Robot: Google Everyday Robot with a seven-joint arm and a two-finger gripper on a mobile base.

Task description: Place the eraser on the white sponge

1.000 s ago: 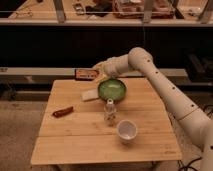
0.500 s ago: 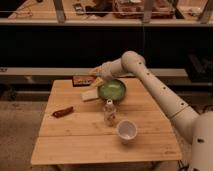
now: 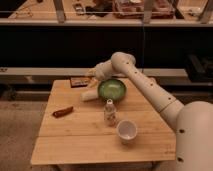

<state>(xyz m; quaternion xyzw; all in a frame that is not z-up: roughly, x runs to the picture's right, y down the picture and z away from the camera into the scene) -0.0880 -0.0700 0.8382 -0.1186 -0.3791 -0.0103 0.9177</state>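
Note:
The eraser point(image 3: 79, 81), a dark brown flat block with a tan rim, is at the table's back left edge, low over or on the wood. My gripper point(image 3: 90, 76) is at its right end and holds it. The white sponge point(image 3: 89, 95), an off-white pad, lies on the table just in front of the eraser and to the right of it, touching the left side of the green bowl point(image 3: 112, 89). The eraser is apart from the sponge.
A small clear bottle point(image 3: 110, 112) stands in front of the bowl. A white cup point(image 3: 126, 130) stands nearer the front right. A reddish-brown tapered object point(image 3: 63, 111) lies at the left. The wooden table point(image 3: 75, 145) stands before a dark counter.
My gripper has moved left and down with the eraser, from above the table's back edge to low over its back left part. The sponge, bowl, bottle and cup have not moved.

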